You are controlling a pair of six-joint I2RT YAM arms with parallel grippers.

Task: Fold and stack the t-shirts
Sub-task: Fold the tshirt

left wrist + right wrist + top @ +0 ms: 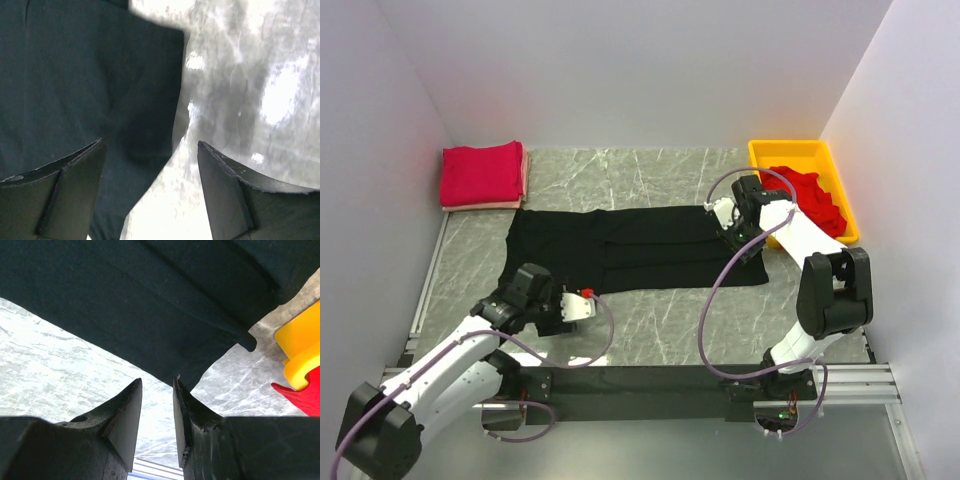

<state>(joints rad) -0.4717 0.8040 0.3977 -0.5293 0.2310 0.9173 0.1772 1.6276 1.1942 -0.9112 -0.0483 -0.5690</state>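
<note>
Black t-shirt [630,245]: left gripper [150,145] wide, right gripper [157,382] narrow.

top: high, rear, looking down | wrists: close, downward | shared: black t-shirt [640,245]

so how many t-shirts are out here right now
4 visible: a folded bright red cloth t-shirt on top of a folded pink one at the far left, a black cloth t-shirt spread out mid-table, a crumpled red one in the yellow plastic tray. More may hide underneath.

Table [650,325]: black t-shirt [630,248], red stack [480,172], tray [785,149]
</note>
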